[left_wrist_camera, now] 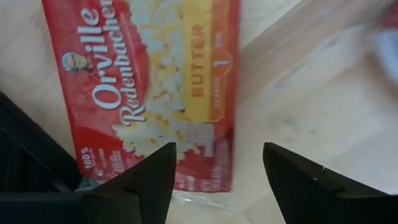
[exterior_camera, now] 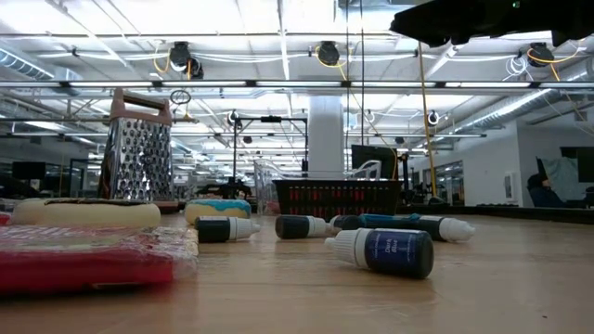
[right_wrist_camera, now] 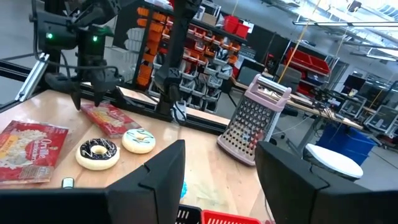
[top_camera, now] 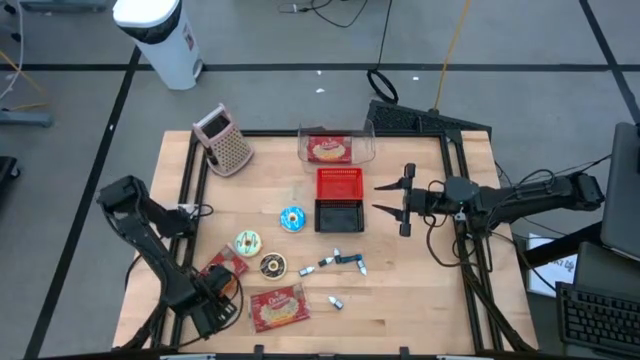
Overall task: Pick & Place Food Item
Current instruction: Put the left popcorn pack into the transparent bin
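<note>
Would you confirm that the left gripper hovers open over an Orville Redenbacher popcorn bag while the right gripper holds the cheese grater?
Not quite: in the high view the right gripper is open and empty beside the red basket, far from the cheese grater. The left gripper does hover open over the popcorn bag.

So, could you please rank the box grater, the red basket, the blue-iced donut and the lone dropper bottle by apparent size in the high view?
1. Box grater.
2. Red basket.
3. Blue-iced donut.
4. Lone dropper bottle, clearly the smallest.
</note>
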`<action>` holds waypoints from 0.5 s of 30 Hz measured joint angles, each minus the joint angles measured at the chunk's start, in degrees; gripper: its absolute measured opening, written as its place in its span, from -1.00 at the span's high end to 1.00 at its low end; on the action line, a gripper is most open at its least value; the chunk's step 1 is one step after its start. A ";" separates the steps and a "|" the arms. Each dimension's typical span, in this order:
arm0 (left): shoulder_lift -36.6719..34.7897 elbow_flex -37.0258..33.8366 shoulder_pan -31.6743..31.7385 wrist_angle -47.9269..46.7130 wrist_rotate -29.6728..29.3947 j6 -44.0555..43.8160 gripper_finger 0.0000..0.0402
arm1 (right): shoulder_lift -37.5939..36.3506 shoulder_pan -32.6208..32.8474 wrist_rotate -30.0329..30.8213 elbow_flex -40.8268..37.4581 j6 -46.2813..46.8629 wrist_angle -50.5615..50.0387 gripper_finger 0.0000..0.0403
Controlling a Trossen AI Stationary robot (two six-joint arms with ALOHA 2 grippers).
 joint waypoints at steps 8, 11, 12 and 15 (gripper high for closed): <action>4.40 0.09 0.04 1.88 0.41 -0.35 -0.20 | 0.00 0.00 0.00 0.00 -0.01 0.00 0.09; 4.72 0.10 0.04 3.92 0.34 1.68 -0.15 | 0.00 0.00 0.00 0.00 0.00 -0.03 0.09; 4.72 0.09 0.04 4.39 0.38 2.32 -0.10 | 0.00 0.00 0.00 0.00 -0.02 -0.03 0.09; 4.70 0.09 0.04 4.92 0.58 3.69 0.15 | 0.00 0.00 0.00 0.00 -0.01 -0.02 0.09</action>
